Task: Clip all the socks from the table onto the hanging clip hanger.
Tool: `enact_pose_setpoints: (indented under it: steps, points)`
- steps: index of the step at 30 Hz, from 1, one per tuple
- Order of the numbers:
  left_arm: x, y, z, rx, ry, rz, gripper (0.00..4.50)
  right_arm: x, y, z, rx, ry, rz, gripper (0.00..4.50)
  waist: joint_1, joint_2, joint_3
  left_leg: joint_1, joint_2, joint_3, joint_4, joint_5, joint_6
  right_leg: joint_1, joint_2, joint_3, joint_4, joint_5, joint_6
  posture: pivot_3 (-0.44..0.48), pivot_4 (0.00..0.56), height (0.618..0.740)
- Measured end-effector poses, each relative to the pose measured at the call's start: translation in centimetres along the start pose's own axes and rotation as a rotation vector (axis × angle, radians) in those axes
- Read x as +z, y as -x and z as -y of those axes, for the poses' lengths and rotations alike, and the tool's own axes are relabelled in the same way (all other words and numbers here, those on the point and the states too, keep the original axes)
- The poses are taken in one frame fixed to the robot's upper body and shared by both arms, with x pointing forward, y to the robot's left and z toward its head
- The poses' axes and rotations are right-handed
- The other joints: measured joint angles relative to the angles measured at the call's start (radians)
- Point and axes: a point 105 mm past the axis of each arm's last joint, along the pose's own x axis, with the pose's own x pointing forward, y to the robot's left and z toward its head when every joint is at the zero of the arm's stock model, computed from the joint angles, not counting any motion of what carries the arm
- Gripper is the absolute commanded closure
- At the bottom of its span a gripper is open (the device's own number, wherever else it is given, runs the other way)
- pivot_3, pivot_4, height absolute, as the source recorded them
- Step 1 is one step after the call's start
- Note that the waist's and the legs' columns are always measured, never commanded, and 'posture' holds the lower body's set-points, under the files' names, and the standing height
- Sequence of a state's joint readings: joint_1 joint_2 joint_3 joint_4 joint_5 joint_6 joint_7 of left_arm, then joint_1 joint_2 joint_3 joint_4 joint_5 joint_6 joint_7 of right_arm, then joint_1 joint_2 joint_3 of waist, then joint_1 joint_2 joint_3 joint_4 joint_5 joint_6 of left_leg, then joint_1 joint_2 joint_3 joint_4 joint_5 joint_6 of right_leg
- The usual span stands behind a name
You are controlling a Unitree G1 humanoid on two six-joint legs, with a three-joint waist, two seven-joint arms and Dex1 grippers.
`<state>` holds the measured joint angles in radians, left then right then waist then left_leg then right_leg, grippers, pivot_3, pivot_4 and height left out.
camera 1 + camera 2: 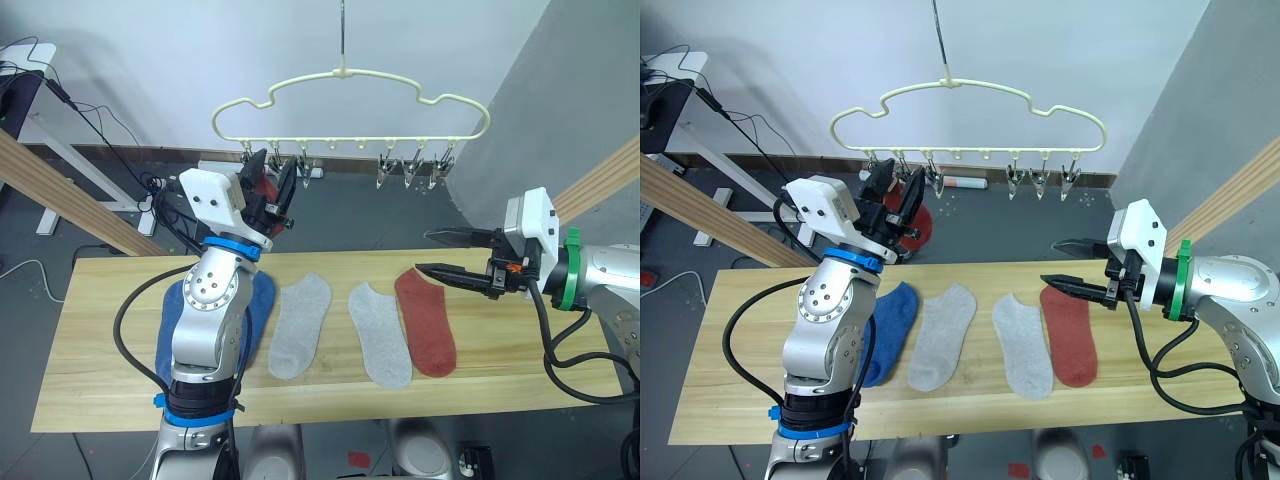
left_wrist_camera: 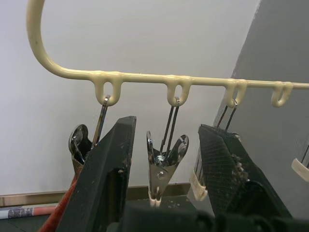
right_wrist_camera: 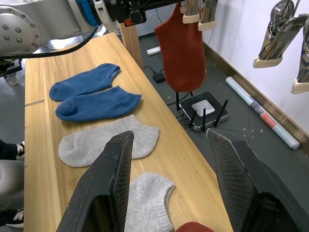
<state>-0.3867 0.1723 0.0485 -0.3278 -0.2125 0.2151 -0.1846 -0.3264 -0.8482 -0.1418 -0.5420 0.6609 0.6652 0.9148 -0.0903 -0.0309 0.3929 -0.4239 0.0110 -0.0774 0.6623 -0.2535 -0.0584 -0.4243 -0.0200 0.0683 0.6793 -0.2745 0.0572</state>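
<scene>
The pale yellow clip hanger (image 1: 345, 72) hangs above the far edge of the table (image 1: 100, 330). A rust red sock (image 3: 182, 48) hangs from its leftmost clip. My left gripper (image 1: 272, 170) is raised at that end, open, its fingers on either side of the second clip (image 2: 164, 159) without touching it. On the table lie two blue socks (image 3: 84, 82) (image 3: 96, 104), partly hidden behind my left arm, two grey socks (image 1: 300, 325) (image 1: 380, 335) and one red sock (image 1: 427, 320). My right gripper (image 1: 424, 251) is open and empty, hovering well above the red sock's far end.
Slanted wooden poles (image 1: 60, 190) (image 1: 600, 180) flank the table left and right. Several free clips (image 1: 410, 170) hang on the hanger's right half. A router (image 3: 203, 108) and a rolled tube (image 3: 263, 113) lie on the floor behind the table.
</scene>
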Motion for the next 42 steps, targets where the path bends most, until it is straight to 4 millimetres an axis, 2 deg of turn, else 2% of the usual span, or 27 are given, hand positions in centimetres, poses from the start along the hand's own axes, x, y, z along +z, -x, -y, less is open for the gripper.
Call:
enact_pose_setpoints:
  steps: [6, 7, 11, 14, 16, 21, 23, 26, 30, 34, 40, 42]
  points:
    - [-0.5, 0.0, -0.1, 0.005, -0.003, -0.016, 2.24, 0.0, 0.0, 0.0, 0.002, -0.003, 0.001, 1.97, 0.0, 0.0, 0.0, 0.0, 0.0, 0.0, 0.0, 0.0, 0.0, 0.0, 0.0, 0.0, 0.0, 0.0, 0.0, -0.221, 0.418, 0.74]
    - [-0.5, 0.0, -0.2, 0.006, -0.005, -0.018, 2.6, 0.0, 0.0, -0.1, 0.005, -0.005, 0.003, 1.97, 0.0, 0.0, 0.0, 0.0, 0.0, 0.0, 0.0, 0.0, 0.0, 0.0, 0.0, 0.0, 0.0, 0.0, 0.0, -0.221, 0.419, 0.74]
    - [-0.5, 0.0, -0.2, 0.007, -0.007, -0.019, 3.56, 0.0, 0.0, -0.1, 0.006, -0.009, 0.003, 1.97, 0.0, 0.0, 0.0, 0.0, 0.0, 0.0, 0.0, 0.0, 0.0, 0.0, 0.0, 0.0, 0.0, 0.0, 0.0, -0.221, 0.42, 0.74]
    - [-0.5, 0.0, -0.2, 0.006, -0.007, -0.018, 4.13, 0.0, 0.0, -0.1, 0.008, -0.012, 0.004, 1.97, 0.0, 0.0, 0.0, 0.0, 0.0, 0.0, 0.0, 0.0, 0.0, 0.0, 0.0, 0.0, 0.0, 0.0, 0.0, -0.221, 0.419, 0.74]
    - [-0.4, -0.1, -0.2, 0.005, -0.008, -0.015, 4.3, 0.1, 0.0, -0.2, 0.013, -0.017, 0.008, 1.97, 0.0, 0.0, 0.0, 0.0, 0.0, 0.0, 0.0, 0.0, 0.0, 0.0, 0.0, 0.0, 0.0, 0.0, 0.0, -0.22, 0.42, 0.74]
    - [-0.3, -0.1, -0.2, 0.005, -0.009, -0.013, 4.39, -0.3, 0.0, -0.3, 0.012, -0.028, 0.002, 1.97, 0.0, 0.0, 0.0, 0.0, 0.0, 0.0, 0.0, 0.0, 0.0, 0.0, 0.0, 0.0, 0.0, 0.0, 0.0, -0.218, 0.421, 0.74]
    - [-0.3, -0.1, -0.3, 0.008, -0.013, -0.013, 4.39, -1.1, 0.0, -0.4, -0.005, -0.049, -0.024, 1.97, 0.0, 0.0, 0.0, 0.0, 0.0, 0.0, 0.0, 0.0, 0.0, 0.0, 0.0, 0.0, 0.0, 0.0, 0.0, -0.218, 0.422, 0.74]
    - [-0.2, -0.1, -0.5, 0.008, -0.021, -0.015, 4.39, -3.0, 0.1, 0.1, -0.101, -0.054, -0.102, 1.42, 0.0, 0.0, 0.0, 0.0, 0.0, 0.0, 0.0, 0.0, 0.0, 0.0, 0.0, 0.0, 0.0, 0.0, 0.0, -0.21, 0.425, 0.74]
    - [0.0, 0.0, -0.6, 0.003, -0.033, -0.019, 4.39, -7.5, -0.2, 0.5, -0.346, -0.121, -0.21, 0.04, 0.001, 0.0, 0.0, 0.0, 0.001, 0.0, -0.001, 0.0, 0.0, 0.0, 0.0, 0.0, 0.0, 0.0, 0.0, -0.201, 0.429, 0.74]
    - [0.1, 0.1, -0.6, -0.005, -0.027, -0.027, 4.39, -11.3, 0.0, -0.6, -0.519, -0.208, -0.337, 0.0, 0.0, 0.0, 0.0, 0.0, 0.001, 0.0, -0.001, 0.0, -0.001, -0.001, 0.0, 0.001, 0.0, 0.0, 0.001, -0.196, 0.432, 0.74]
    - [0.0, 0.2, -0.5, -0.023, -0.017, -0.042, 4.39, -14.2, -1.4, -3.4, -0.687, -0.402, -0.382, 0.0, 0.0, 0.001, 0.001, 0.001, 0.001, 0.0, -0.002, 0.001, -0.002, -0.001, 0.001, 0.001, 0.0, -0.003, 0.005, -0.193, 0.432, 0.74]
    - [0.0, 0.2, -0.4, -0.026, -0.013, -0.045, 4.39, -14.7, -1.7, -3.8, -0.724, -0.439, -0.393, 0.0, 0.0, 0.001, 0.001, 0.001, 0.001, 0.001, -0.002, 0.001, -0.002, -0.001, 0.001, 0.002, 0.0, -0.003, 0.005, -0.193, 0.432, 0.74]
